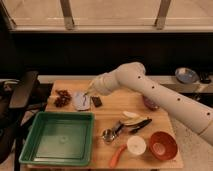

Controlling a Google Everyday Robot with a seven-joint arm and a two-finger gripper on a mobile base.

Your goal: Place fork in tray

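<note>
The green tray (35,150) lies at the front left of the wooden table. My gripper (90,92) is at the end of the white arm that reaches in from the right. It hangs over the back left of the table, well above a pale round plate (79,101). A slim silvery piece that looks like the fork (85,100) shows right under the gripper, over the plate. I cannot tell if the gripper touches or holds it. The tray is well to the front left of the gripper.
A black bar-shaped item (97,101) lies right of the plate, and a dark red heap (62,97) lies left of it. A black-handled scoop (111,133), a knife (141,124), a white cup (136,145), an orange bowl (162,145) and an orange stick (117,156) fill the front right. A black chair (22,90) stands at the left.
</note>
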